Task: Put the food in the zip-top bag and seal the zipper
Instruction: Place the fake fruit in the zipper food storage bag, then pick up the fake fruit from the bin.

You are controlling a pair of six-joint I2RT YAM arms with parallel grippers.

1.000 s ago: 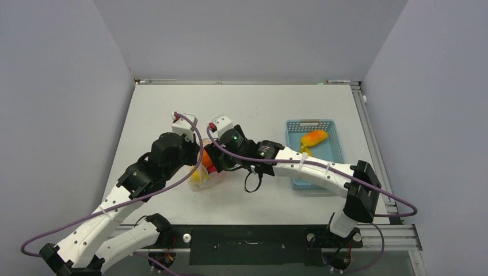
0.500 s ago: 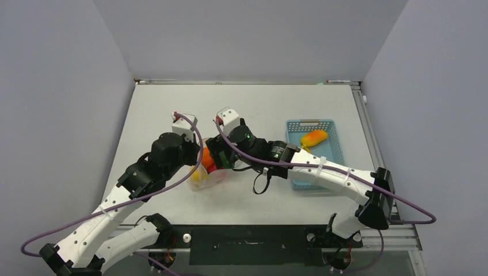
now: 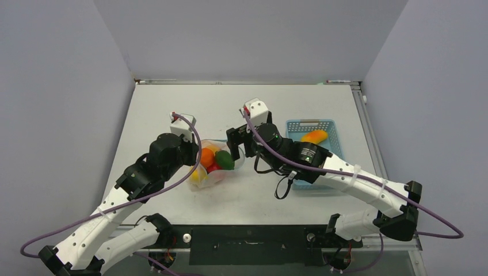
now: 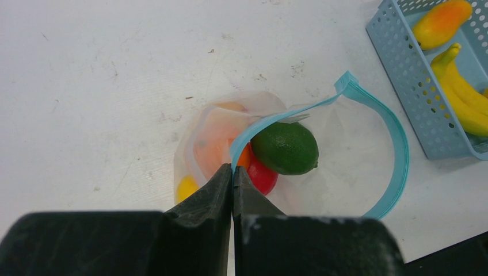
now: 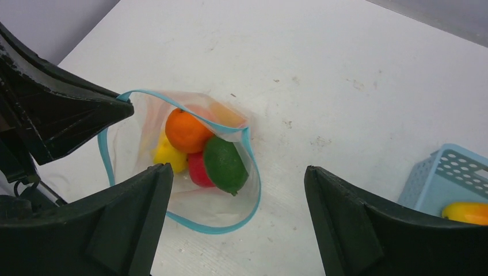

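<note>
The clear zip-top bag (image 3: 214, 172) lies open on the table, its light blue zipper (image 4: 397, 150) forming a loop. Inside it sit a green fruit (image 4: 285, 148), a red one (image 4: 262, 175), an orange one (image 5: 185, 130) and a yellow one (image 5: 167, 155). My left gripper (image 4: 232, 171) is shut on the zipper's edge and holds the mouth up. My right gripper (image 5: 239, 192) is open and empty, just above and right of the bag's mouth. An orange-yellow fruit (image 3: 314, 137) and yellow bananas (image 4: 463, 98) lie in the basket.
The light blue mesh basket (image 3: 336, 150) stands to the right of the bag, partly under my right arm. Grey walls close the table on three sides.
My right gripper has pulled back up and to the right, away from the bag's mouth. The green fruit now lies in the bag. The left gripper has kept its hold.
</note>
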